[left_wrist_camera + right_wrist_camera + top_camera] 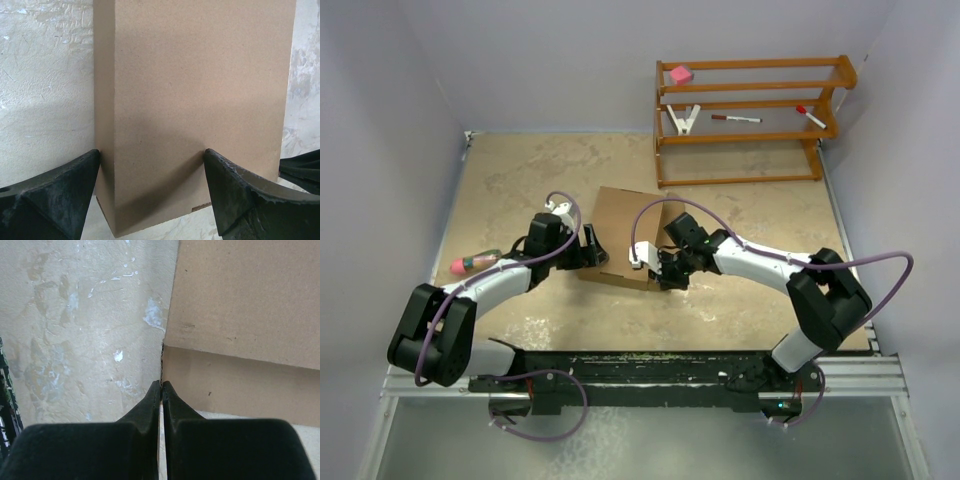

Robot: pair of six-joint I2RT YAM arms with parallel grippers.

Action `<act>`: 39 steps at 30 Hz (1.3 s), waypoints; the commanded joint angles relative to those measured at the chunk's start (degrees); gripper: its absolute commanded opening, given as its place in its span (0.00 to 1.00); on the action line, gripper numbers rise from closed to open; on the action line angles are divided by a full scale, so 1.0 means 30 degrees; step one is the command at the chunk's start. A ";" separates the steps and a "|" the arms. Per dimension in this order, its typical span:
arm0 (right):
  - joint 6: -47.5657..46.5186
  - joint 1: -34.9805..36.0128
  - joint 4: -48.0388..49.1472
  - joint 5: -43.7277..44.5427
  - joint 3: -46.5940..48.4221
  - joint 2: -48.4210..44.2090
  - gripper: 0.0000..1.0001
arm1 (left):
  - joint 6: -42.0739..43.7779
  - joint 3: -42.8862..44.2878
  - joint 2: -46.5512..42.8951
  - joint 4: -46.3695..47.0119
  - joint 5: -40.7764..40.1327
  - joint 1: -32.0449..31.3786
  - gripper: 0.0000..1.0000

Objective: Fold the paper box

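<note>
Black fingers [145, 410] of the right gripper [161, 384] pinch tight on a thin edge of the paper box [625, 230]; the left gripper [152, 155] is spread wide, a plain brown box corner between its fingers. Mottled beige table [520, 180], pale lilac walls [380, 150]. Box sits mid-table between both grippers, long axis roughly near-to-far in the top view

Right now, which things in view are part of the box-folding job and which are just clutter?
Job: plain brown cardboard box; left gripper, open at the box; right gripper, shut on its edge.

Lying about: orange-brown wooden rack; on it, pink block, white clip-like piece, red-and-white marker, second marker; pink-and-green bottle.
</note>
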 commanded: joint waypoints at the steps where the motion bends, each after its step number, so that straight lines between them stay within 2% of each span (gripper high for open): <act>1: 0.0577 0.0200 0.0794 -0.0578 0.0809 -0.0500 0.00 | 0.0325 0.0486 0.0147 0.0467 0.0622 0.0047 0.87; 11: 0.2134 0.0168 0.0404 -0.1073 0.1219 -0.0283 0.00 | 0.0309 0.0413 -0.0042 0.0421 0.1014 0.0051 0.87; 29: 0.2140 0.0739 0.0695 -0.1150 0.1877 -0.0357 0.00 | 0.0131 0.0402 0.0206 0.0626 0.1370 0.0027 0.87; 39: 0.0260 0.0723 -0.0227 0.1303 0.1233 0.0420 0.00 | 0.0284 0.0434 -0.0050 0.0172 0.0916 0.0060 0.87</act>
